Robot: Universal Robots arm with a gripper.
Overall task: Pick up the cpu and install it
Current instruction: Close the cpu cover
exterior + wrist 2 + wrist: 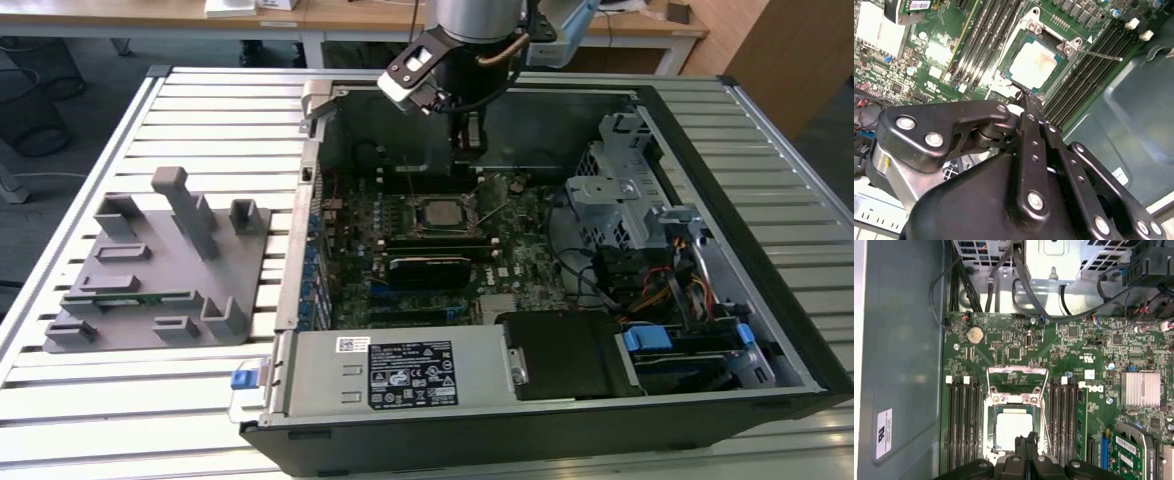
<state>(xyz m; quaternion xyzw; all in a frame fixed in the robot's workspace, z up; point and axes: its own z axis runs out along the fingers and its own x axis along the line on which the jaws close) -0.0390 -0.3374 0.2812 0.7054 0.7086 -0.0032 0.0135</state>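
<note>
"Where is the cpu (1013, 426)?"

"I see it lying flat in its socket (989, 415) on the green board (1079, 350), inside the open computer case (561, 105) on the table (187, 400)."

"And your pincer (1026, 440)?"

"My pincer hangs above the board, close over the cpu. Its two fingers (1022, 447) are shut tight together. The socket's metal lid (1017, 371) lies open."

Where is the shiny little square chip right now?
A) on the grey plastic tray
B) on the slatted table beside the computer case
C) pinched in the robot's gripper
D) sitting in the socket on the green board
D: in both wrist views the cpu lies flat in the socket on the motherboard, and the gripper above it is shut, holding nothing.
</note>
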